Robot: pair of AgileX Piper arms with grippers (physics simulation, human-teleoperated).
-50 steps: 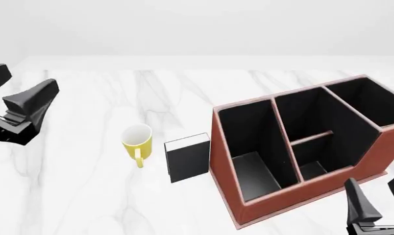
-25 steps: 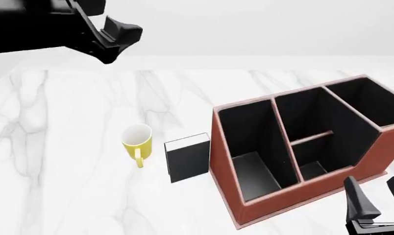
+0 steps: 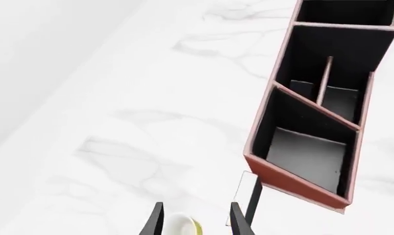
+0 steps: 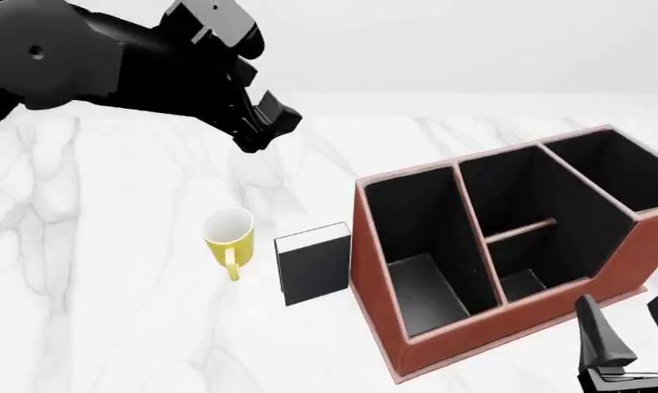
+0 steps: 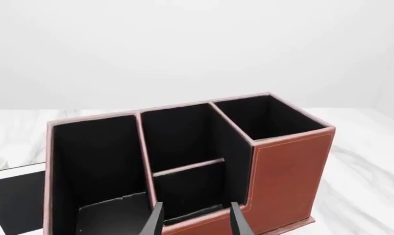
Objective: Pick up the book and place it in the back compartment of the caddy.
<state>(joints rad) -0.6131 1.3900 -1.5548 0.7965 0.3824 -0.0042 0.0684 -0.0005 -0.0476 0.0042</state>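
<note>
None of the task is done: the small black hardcover book (image 4: 313, 264) stands on the white marbled worktop (image 4: 122, 311) at lower centre of the front view, just left of the large reddish-brown caddy (image 4: 386, 336), beside a yellow mug (image 4: 228, 234). The left gripper (image 4: 266, 123) hangs in the upper left, fingers parted and empty. The right gripper (image 4: 630, 337), lower right, is likewise apart, holding nothing. Behind is a plain pale wall.

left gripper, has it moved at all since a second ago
Yes. The left gripper has swung from the table's left edge up and rightward, and now hangs beyond the yellow mug, nearer the caddy, which stayed put.
</note>
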